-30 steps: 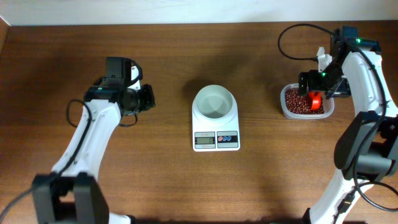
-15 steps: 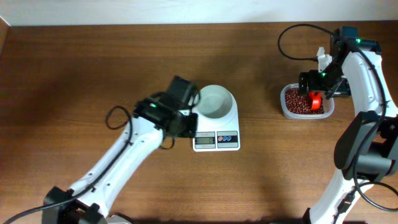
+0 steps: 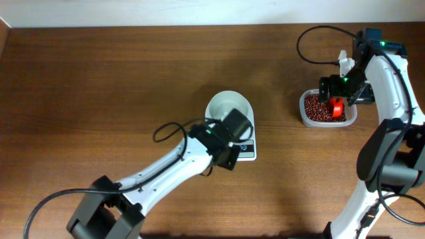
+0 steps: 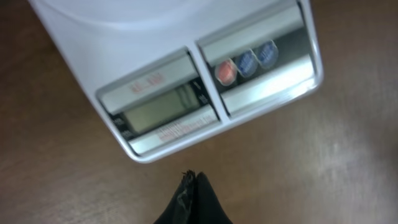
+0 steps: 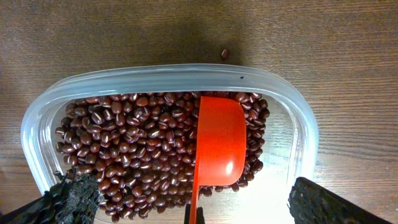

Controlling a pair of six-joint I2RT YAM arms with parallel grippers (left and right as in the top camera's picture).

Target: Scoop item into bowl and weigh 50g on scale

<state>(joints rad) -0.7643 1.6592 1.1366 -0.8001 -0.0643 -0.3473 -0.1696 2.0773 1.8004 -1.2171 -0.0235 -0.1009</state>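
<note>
Beans [image 5: 137, 149] in clear tub [image 5: 38, 118], right of frame, red scoop [image 5: 219, 146] atop; wood table [image 3: 99, 79]. Left pincer [image 4: 193, 190] together, at scale [image 4: 163, 113] front; right pincer [image 5: 199, 204] apart above tub.

1. Dark brown wooden table [image 3: 99, 66]: plain grain, satin finish, with a soft glare beside the scale.
2. Small white rectangular plastic scale [image 4: 124, 50]: smooth and glossy. Its front strips have a silvery, brushed-metal look.
3. Small round white bowl [image 3: 216, 101]: smooth, faintly glossy; material unclear.
4. Clear rounded-rectangular plastic container [image 5: 37, 124]: see-through, glossy.
5. Bright orange-red plastic scoop [image 5: 219, 143]: smooth, shiny.
6. Small dark reddish-brown beans [image 5: 137, 149]: smooth skins with a slight sheen.
</note>
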